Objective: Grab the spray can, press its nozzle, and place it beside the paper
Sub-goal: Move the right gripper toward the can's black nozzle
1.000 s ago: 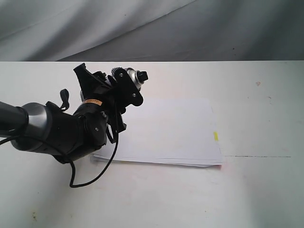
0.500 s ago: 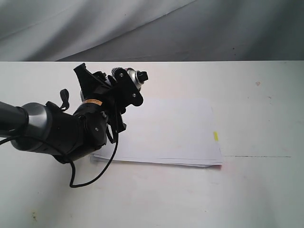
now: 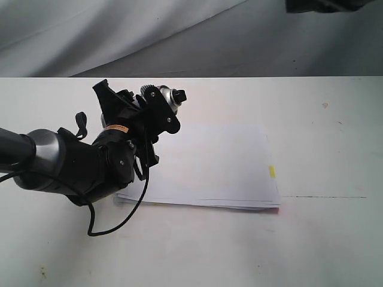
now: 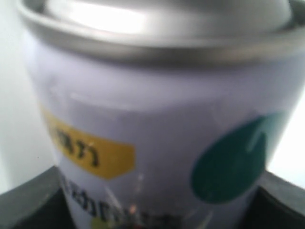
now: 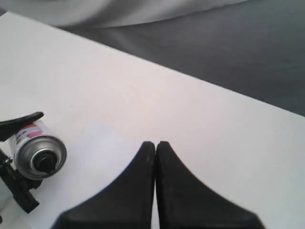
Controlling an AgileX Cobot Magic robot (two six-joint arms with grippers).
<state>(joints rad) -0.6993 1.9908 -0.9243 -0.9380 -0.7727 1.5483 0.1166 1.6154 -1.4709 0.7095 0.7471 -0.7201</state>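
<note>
Newly entered, the dark right arm (image 3: 323, 5) shows beyond the white tabletop's (image 3: 323, 239) far edge. The right claw (image 5: 155, 145) is pressed closed, empty. The left claw (image 3: 154, 110) clamps the small silver-topped, white-labelled spray can (image 3: 170, 99), tilted aloft near the far edge, left of middle, by the white paper stack (image 3: 221, 161).

The left edge of the thin white paper stack (image 3: 221, 161) is overhung by the bulky black-and-grey left arm (image 3: 66, 164), its looping black cable (image 3: 90, 227) and the silver-topped spray can (image 3: 169, 98) it grips. Bare white tabletop (image 3: 323, 149) is left open right of the stack and along its nearer edge.
</note>
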